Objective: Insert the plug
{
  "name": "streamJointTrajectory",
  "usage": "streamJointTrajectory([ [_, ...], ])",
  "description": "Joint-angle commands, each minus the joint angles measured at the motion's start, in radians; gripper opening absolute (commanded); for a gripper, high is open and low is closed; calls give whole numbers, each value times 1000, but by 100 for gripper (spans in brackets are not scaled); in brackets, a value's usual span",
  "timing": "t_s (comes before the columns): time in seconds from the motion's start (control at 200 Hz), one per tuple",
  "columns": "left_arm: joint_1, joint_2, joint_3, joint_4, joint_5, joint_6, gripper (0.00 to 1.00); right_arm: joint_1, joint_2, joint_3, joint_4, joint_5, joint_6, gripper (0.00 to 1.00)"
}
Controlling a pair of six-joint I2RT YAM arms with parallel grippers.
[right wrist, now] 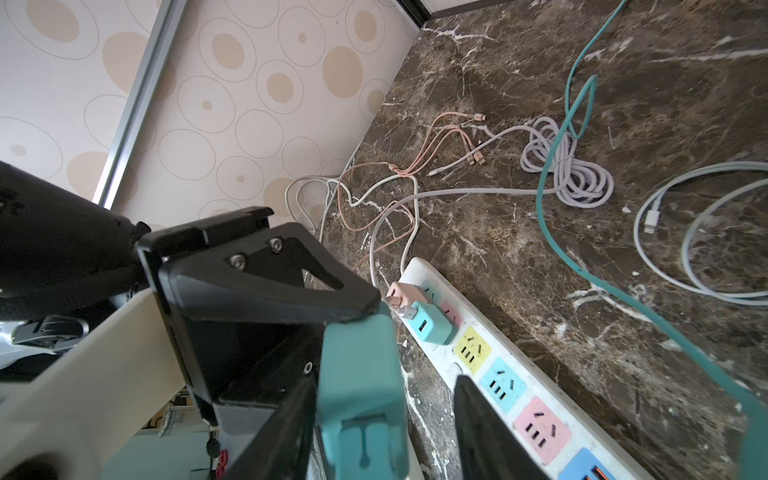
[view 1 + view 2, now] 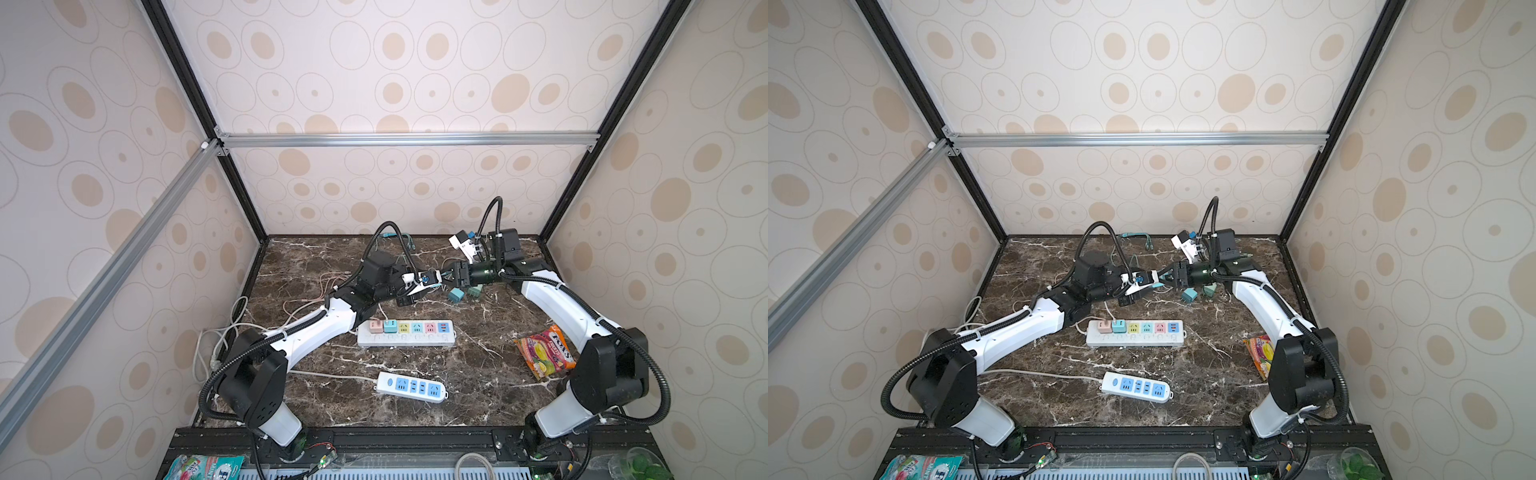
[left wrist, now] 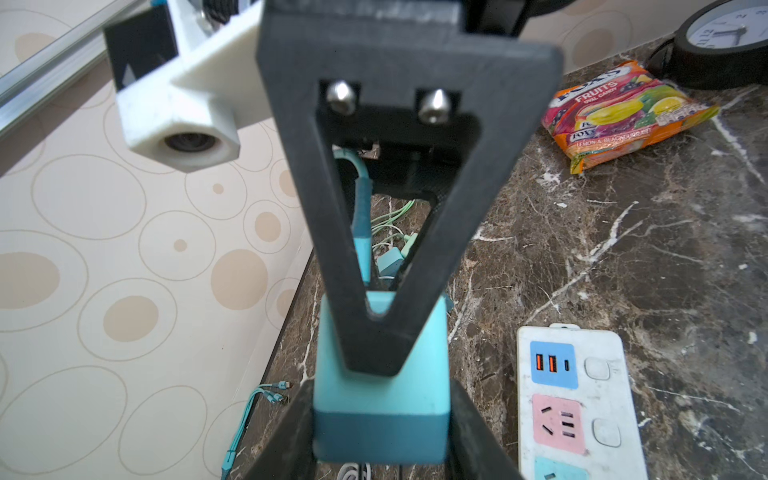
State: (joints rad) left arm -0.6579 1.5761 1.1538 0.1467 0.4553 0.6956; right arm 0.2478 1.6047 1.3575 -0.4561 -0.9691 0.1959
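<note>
Dark brown marble table (image 2: 478,365) sits inside a box with cream walls covered in tan ovals. Both arms reach to the far middle of the table and meet tip to tip, up off the stone.

The blue-green plug (image 3: 380,399) is right there between them. In both top views it is at 12 o'clock from the long power strip (image 2: 405,332). The left gripper (image 3: 380,432) squeezes the plug from two sides and holds it tight. The right gripper (image 1: 382,415) has its fingers around the same plug. One finger touches it, but the right wrist view shows a gap beside the other finger, so this hand is not clamped on it. A blue-green cord (image 3: 360,208) comes off the plug.

The long strip has a row of coloured sockets. A pink charger (image 2: 376,326) and a small blue charger (image 2: 390,326) sit at its 9 o'clock end. A short blue and white strip (image 2: 411,386) lies at 6 o'clock from the long one. A candy bag (image 2: 544,353) lies at 3 o'clock. Two spare plugs (image 2: 456,296) lie on the stone at 5 o'clock from the grippers.
</note>
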Motion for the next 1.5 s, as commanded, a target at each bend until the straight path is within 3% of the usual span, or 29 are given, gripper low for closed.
streamJointTrajectory([
  [0.0, -3, -33, 11, 4, 40, 50, 0, 6, 22, 50, -89, -26, -80, 49],
  [0.155, -5, -34, 6, 19, 58, 47, 0, 7, 31, 52, -93, -41, -94, 36],
  [0.45, -5, -31, 4, 42, 71, 26, 0, 6, 0, 44, -124, 18, -173, 2],
  [0.595, -4, -27, -4, 72, 44, 3, 0, 7, -14, 35, -120, 21, -198, 0],
  [0.765, -2, -36, -68, 235, -50, -105, 49, 6, -15, 40, -118, 59, -204, 0],
  [0.885, -2, -60, -130, 356, -107, -159, 98, 6, -20, 36, -105, 116, -214, 0],
  [1.175, 7, -185, -279, 555, -220, -306, 98, 17, -4, 37, -98, 234, -275, 0],
  [1.346, 7, -304, -371, 673, -428, -496, 98, 121, 9, 45, -196, 411, -548, 0],
  [1.496, 9, -398, -414, 633, -635, -632, 98, 245, 33, 57, -330, 473, -854, 0],
])
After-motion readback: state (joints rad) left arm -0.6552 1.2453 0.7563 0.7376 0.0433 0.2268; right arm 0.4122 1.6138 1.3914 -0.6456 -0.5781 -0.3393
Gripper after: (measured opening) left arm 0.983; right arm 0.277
